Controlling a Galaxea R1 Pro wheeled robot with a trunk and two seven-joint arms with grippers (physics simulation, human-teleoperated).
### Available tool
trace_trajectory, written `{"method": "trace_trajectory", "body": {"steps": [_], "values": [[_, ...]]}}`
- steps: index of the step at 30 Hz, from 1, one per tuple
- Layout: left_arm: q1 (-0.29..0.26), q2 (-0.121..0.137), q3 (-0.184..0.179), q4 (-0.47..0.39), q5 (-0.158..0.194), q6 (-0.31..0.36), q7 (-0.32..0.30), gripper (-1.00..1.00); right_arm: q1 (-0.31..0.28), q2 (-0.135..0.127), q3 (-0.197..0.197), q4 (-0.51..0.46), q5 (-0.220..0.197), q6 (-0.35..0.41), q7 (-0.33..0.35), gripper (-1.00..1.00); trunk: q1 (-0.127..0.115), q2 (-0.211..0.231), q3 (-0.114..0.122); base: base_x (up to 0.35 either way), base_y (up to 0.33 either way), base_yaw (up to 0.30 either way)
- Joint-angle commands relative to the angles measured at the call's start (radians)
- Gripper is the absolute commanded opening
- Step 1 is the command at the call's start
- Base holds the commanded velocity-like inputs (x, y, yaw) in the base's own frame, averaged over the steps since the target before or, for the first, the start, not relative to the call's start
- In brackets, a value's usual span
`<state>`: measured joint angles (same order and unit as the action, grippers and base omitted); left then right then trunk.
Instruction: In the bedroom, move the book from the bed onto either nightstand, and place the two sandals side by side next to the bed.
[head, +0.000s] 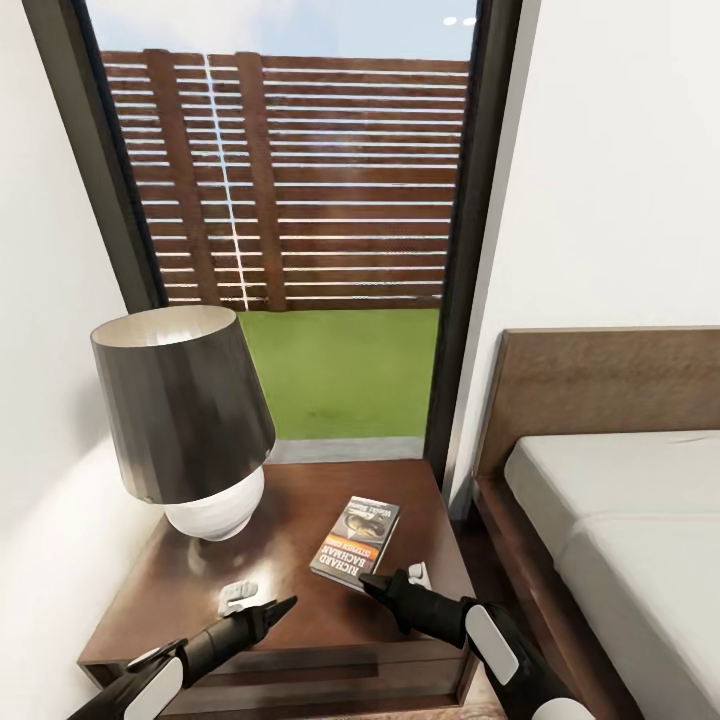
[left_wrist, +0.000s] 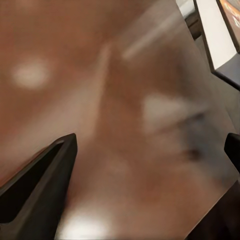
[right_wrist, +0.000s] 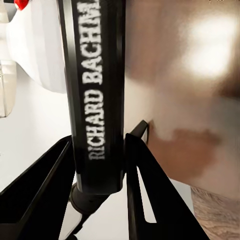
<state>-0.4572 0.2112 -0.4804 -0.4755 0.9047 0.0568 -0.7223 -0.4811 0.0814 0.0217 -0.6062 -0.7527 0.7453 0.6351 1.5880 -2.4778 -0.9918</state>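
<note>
Right fingers (right_wrist: 125, 150) pinch the thick glossy book (head: 356, 543); left fingers (left_wrist: 30, 195) apparently wide.

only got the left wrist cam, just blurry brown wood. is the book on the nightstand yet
observer: yes. In the head view the book lies cover up on the nightstand, to the right of the lamp.
operator: right hand off it
observer: no. The right wrist view shows the right gripper with a finger on each side of the book's spine, closed on it.
operator: where's my left one sitting
observer: the left gripper hovers over the front of the nightstand, to the left of the book and apart from it.
</note>
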Motion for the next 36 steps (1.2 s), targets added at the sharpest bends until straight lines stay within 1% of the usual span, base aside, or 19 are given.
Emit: {"method": "trace_trajectory", "body": {"steps": [1,15,17,18,19,20,21,22,24,25,27,29,34,36], "values": [[0.0,0.0,-0.012,0.025,0.003,0.02,-0.001,1.0,0.0,0.0,0.0,0.0,-0.004,0.005,0.0,-1.0,0.0,0.0,-0.001,0.0,0.0,0.0],[0.0,0.0,-0.011,0.025,0.004,0.02,-0.009,1.0,0.0,0.0,0.001,0.0,-0.004,0.005,0.0,-1.0,0.0,0.0,-0.001,0.0,0.0,0.0],[0.0,0.003,-0.009,0.022,0.005,0.02,-0.028,1.0,0.0,0.0,0.001,0.0,-0.004,0.005,0.0,-1.0,0.0,0.0,-0.001,0.0,0.0,0.0],[0.0,0.007,-0.008,0.021,0.006,0.021,-0.059,1.0,0.0,0.0,0.001,0.0,-0.004,0.005,0.0,-1.0,0.0,0.0,-0.001,0.0,0.0,0.0],[0.0,0.015,-0.006,0.02,0.006,0.022,-0.108,1.0,0.0,0.0,0.001,0.0,-0.004,0.005,0.0,-1.0,0.0,0.0,-0.001,0.0,0.0,0.0],[0.0,0.022,-0.005,0.02,0.007,0.022,-0.14,1.0,0.001,0.0,0.001,0.0,-0.004,0.005,0.0,-1.0,0.0,0.0,-0.001,0.0,0.0,0.0],[0.0,0.051,-0.004,0.022,0.008,0.025,-0.248,1.0,0.001,0.0,0.001,0.0,-0.004,0.005,0.0,-1.0,0.0,0.0,-0.001,0.0,0.0,0.0],[0.0,0.071,-0.003,0.023,0.009,0.026,-0.322,1.0,0.001,0.0,0.001,0.0,-0.004,0.005,0.0,-1.0,0.0,0.0,-0.001,0.0,0.0,0.0],[0.0,0.104,-0.001,0.025,0.011,0.029,-0.46,1.0,0.0,0.0,0.001,0.0,-0.004,0.005,0.0,-1.0,0.0,0.0,-0.001,0.0,0.0,0.0],[0.0,0.11,0.0,0.025,0.011,0.03,-0.488,1.0,0.001,0.0,0.001,0.0,-0.004,0.005,0.0,-1.0,0.0,0.0,-0.001,0.0,0.0,0.0],[0.001,0.117,0.0,0.026,0.012,0.03,-0.517,1.0,0.0,0.0,0.001,0.0,-0.004,0.005,0.0,-1.0,0.0,0.0,-0.001,0.0,0.0,0.0],[0.001,0.12,0.0,0.026,0.012,0.031,-0.531,1.0,0.0,0.0,0.001,0.0,-0.004,0.005,0.0,-1.0,0.0,0.0,-0.001,0.0,0.0,0.0],[0.0,0.12,-0.001,0.026,0.013,0.032,-0.536,1.0,0.0,0.0,0.001,0.0,-0.004,0.005,0.0,-1.0,0.0,0.0,-0.001,0.0,0.0,0.0],[0.0,0.119,-0.001,0.026,0.013,0.031,-0.536,1.0,0.0,0.0,0.001,0.0,-0.004,0.005,0.0,-1.0,0.008,-0.014,-0.007,0.0,0.0,0.0]]}}
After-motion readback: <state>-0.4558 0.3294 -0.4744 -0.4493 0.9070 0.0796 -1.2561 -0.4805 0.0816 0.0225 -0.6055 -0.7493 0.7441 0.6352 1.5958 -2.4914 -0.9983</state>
